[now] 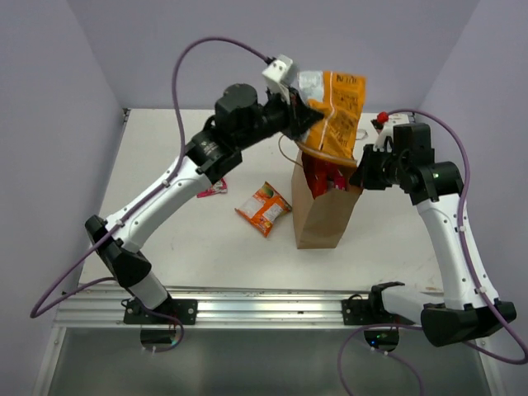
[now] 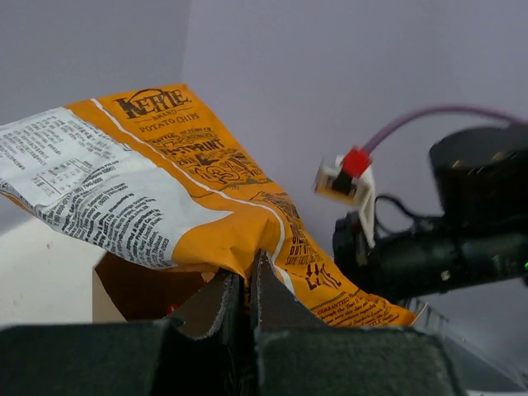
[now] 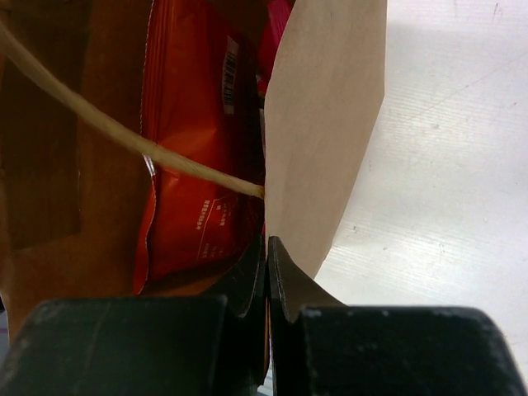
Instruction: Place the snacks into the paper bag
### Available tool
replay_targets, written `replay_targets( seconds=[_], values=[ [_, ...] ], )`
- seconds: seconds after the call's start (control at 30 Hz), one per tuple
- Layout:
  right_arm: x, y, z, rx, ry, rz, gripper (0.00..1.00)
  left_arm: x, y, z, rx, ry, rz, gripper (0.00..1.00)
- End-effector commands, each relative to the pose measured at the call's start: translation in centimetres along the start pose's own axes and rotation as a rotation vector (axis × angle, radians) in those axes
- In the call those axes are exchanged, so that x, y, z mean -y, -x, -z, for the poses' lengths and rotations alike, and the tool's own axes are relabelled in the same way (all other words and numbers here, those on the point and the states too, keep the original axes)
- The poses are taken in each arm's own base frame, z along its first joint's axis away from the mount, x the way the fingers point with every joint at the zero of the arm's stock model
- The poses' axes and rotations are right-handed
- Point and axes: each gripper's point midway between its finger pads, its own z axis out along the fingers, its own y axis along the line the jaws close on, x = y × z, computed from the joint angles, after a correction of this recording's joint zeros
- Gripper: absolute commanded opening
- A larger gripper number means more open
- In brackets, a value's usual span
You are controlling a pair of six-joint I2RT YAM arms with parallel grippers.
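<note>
my left claw (image 1: pixel 302 115) was clamped on an edge of the chips (image 1: pixel 340 107), held over the paper bag's (image 1: pixel 326 216) mouth, upper centre of the top view. my right claw (image 1: pixel 364 171) pinched the paper bag's rim. hazard: the wide chips could snag the rim or handle (image 3: pixel 124 136), tipping the paper bag if that pinch slipped.

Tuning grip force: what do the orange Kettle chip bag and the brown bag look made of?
Kettle chip bag: thin printed film, likely foil-lined plastic; semi-matte, creased and crinkled. Paper bag: brown kraft paper, matte, stiff flat walls with sharp folds; handle looks like paper cord.
</note>
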Motion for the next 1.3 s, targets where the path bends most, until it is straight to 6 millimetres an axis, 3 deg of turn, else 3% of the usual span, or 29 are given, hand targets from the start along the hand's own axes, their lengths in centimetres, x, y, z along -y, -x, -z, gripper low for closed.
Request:
replay_targets(
  seconds=[0.0, 0.1, 0.3, 0.33, 0.4, 0.47, 0.53, 0.57, 0.6, 0.63, 0.67, 0.7, 0.77, 0.8, 0.83, 0.87, 0.97, 1.0, 1.03, 1.1, 1.13, 1.17, 1.2, 1.23, 1.27],
  values=[
    [-0.7, 0.4, 0.3, 0.008, 0.035, 0.016, 0.00, -1.0, -6.4, 0.3, -0.147, 0.049, -0.010, 0.00],
    [-0.7, 0.2, 0.5, 0.011, 0.034, 0.018, 0.00, -1.5, -10.4, 1.0, -0.238, 0.075, -0.028, 0.00],
    [-0.7, -0.2, 1.0, 0.019, 0.032, 0.010, 0.00, -2.0, -14.9, 0.2, -0.374, 0.105, -0.091, 0.00],
    [-0.7, -0.2, 1.1, 0.020, 0.032, 0.011, 0.00, -0.8, -14.1, -0.4, -0.365, 0.093, -0.115, 0.00],
    [-0.6, -0.2, 1.2, 0.023, 0.026, 0.012, 0.00, -0.8, -16.6, -1.0, -0.442, 0.101, -0.156, 0.00],
    [-0.6, -0.3, 1.2, 0.022, 0.024, 0.011, 0.00, 0.8, -17.7, -1.4, -0.475, 0.052, -0.153, 0.00],
    [-0.6, -0.3, 1.3, 0.020, 0.022, 0.009, 0.00, 1.6, -19.6, -1.4, -0.531, 0.037, -0.151, 0.12],
    [-0.6, -0.2, 1.4, 0.024, 0.022, 0.011, 0.00, 1.8, -19.9, -1.2, -0.541, 0.042, -0.153, 0.26],
    [-0.5, -0.2, 1.4, 0.024, 0.018, 0.014, 0.00, 1.9, -19.6, -1.0, -0.536, 0.048, -0.164, 0.54],
    [-0.5, -0.2, 1.4, 0.026, 0.016, 0.014, 0.00, 2.1, -19.4, -0.9, -0.528, 0.064, -0.175, 0.69],
    [-0.4, -0.2, 1.4, 0.025, 0.014, 0.014, 0.00, 1.9, -18.5, -0.7, -0.505, 0.090, -0.180, 0.80],
    [-0.5, -0.3, 1.4, 0.024, 0.018, 0.016, 0.00, 2.0, -16.6, -0.4, -0.464, 0.112, -0.179, 0.99],
    [-0.5, -0.3, 1.4, 0.022, 0.020, 0.016, 0.00, 1.7, -12.8, 0.0, -0.380, 0.173, -0.193, 1.00],
    [-0.5, -0.3, 1.4, 0.020, 0.021, 0.014, 0.00, 2.7, -8.1, 0.5, -0.274, 0.177, -0.183, 1.00],
    [-0.7, -0.3, 1.4, 0.020, 0.027, 0.014, 0.00, 2.6, -5.3, 0.9, -0.203, 0.215, -0.179, 0.99],
    [-0.7, -0.3, 1.4, 0.020, 0.028, 0.014, 0.00, 3.4, -0.7, 2.2, -0.097, 0.219, -0.169, 1.00],
    [-0.7, -0.1, 1.3, 0.018, 0.029, 0.018, 0.00, 3.3, 6.7, 5.2, 0.095, 0.295, -0.191, 0.99],
    [-0.8, 0.0, 1.3, 0.019, 0.031, 0.021, 0.00, 2.9, 8.2, 6.1, 0.134, 0.330, -0.201, 0.99],
    [-0.7, 0.1, 1.3, 0.023, 0.029, 0.020, 0.00, 1.2, 9.1, 7.1, 0.162, 0.437, -0.213, 1.00],
    [-0.8, 0.2, 1.3, 0.028, 0.033, 0.022, 0.00, -1.9, 9.0, 8.2, 0.148, 0.548, -0.267, 1.00],
    [-0.9, 0.2, 1.3, 0.029, 0.037, 0.019, 0.00, -4.5, 5.8, 7.7, 0.062, 0.597, -0.287, 1.00],
    [-0.9, 0.3, 1.2, 0.027, 0.037, 0.018, 0.00, -6.2, 4.2, 7.7, 0.028, 0.623, -0.241, 1.00],
    [-1.0, 0.4, 1.3, 0.032, 0.041, 0.021, 0.00, -10.7, 2.7, 8.6, -0.017, 0.713, -0.219, 1.00],
    [-1.0, 0.4, 1.2, 0.032, 0.041, 0.017, 0.00, -14.0, -2.0, 8.9, -0.135, 0.756, -0.204, 1.00],
    [-1.0, 0.4, 1.3, 0.035, 0.043, 0.019, 0.00, -18.2, -4.1, 10.4, -0.178, 0.849, -0.148, 1.00]
  ],
)
